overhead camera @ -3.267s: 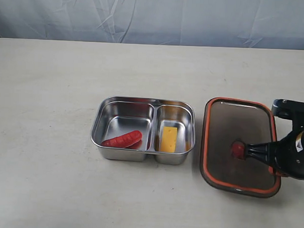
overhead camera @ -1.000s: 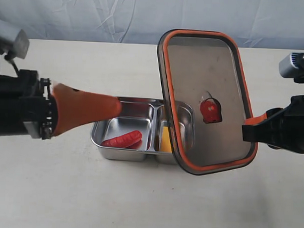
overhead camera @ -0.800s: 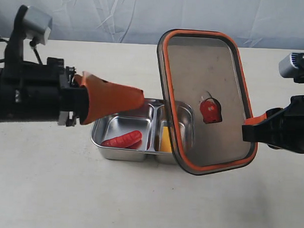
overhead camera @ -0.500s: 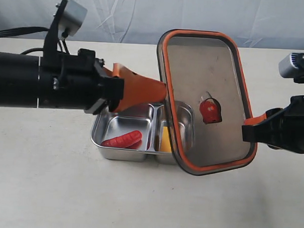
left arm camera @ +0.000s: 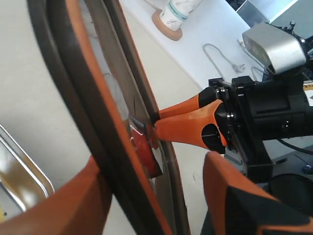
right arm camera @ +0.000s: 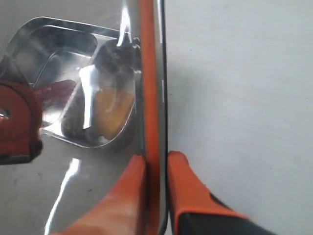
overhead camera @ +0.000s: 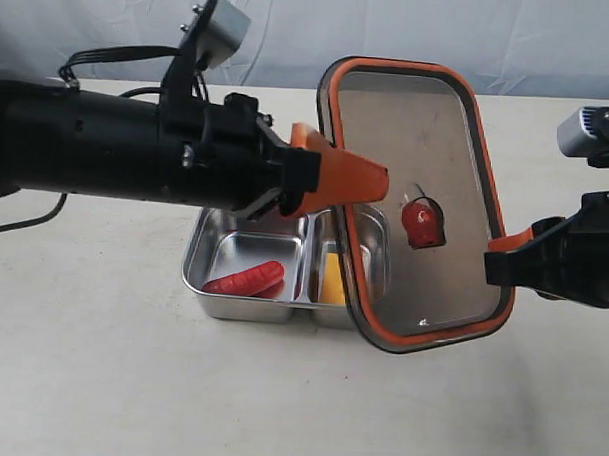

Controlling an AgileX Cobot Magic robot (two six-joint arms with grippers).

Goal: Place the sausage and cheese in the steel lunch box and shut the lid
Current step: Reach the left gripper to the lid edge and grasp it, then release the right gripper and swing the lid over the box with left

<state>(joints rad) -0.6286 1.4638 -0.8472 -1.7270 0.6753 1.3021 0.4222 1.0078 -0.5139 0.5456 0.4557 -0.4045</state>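
The lid [overhead camera: 420,132] is held off the surface [overhead camera: 99,381], stood nearly on edge and tilted, its low corner hanging over the 3 o'clock end of the steel lunch box [overhead camera: 197,256]. It is pinched at its 4 o'clock rim by the right tool [overhead camera: 496,257], whose jaws are clamped on the orange seal. The lid's 9 o'clock edge is straddled by the left tool [overhead camera: 371,180], whose jaws stand apart; whether either finger touches cannot be told. The sausage [overhead camera: 245,278] lies in the box's 9 o'clock compartment and the cheese [overhead camera: 331,281] in its 3 o'clock compartment, partly hidden behind the lid.

A slip or pivot is judged the main risk, since the lid is carried by one narrow pinch on a smooth rim. It could be twisted if the left jaws close off-centre. The box could be shoved if the low corner catches the steel rim, and the seal could seat askew.

Bare surface is seen at the box's 6 and 9 o'clock. Its 12 o'clock side is crowded by the left arm.
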